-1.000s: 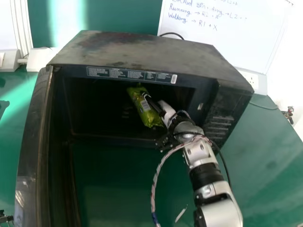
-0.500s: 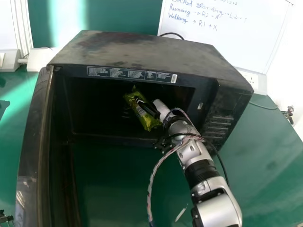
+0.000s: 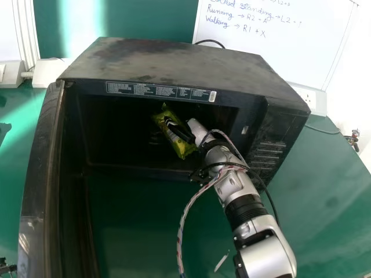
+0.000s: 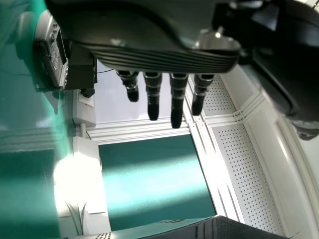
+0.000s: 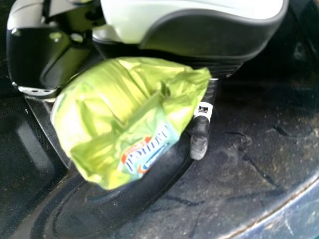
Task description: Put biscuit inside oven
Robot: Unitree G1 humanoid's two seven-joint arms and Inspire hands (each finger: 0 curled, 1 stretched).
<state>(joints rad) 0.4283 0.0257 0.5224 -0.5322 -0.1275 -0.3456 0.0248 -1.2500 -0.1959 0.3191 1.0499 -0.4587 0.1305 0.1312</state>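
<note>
Fingers of the right hand [image 5: 214, 40] are bent round the pack [image 5: 124, 114], thumb on one side, fingers on the other, so I read it as held. Pack is a bright yellow-green foil wrapper, shiny and crinkled, tapering to a pinched corner by the fingers, with a pale blue label carrying some red. Wrapper looks intact from what shows; back of it hidden. In the head view it sits at a slant, long side running from far left to near right, dark fingers lying across it. Soft film, so I'd expect it to slip or crumple if squeezed harder. Location: inside the oven [image 3: 174, 63], past the front opening, nearer its right side. Can't tell if it touches the floor in there. Door [image 3: 39, 191] is swung wide open on the left, oven standing on the green table [image 3: 324, 191]. Progress: most of the way, I'd say. Pack is in, release isn't done. Left to do: set it down, loosen, back the arm [image 3: 246, 220] out without dragging the wrapper along or clipping the frame. Left hand [image 4: 177, 99] is idle in its own wrist view, fingers straight and holding nothing.
</note>
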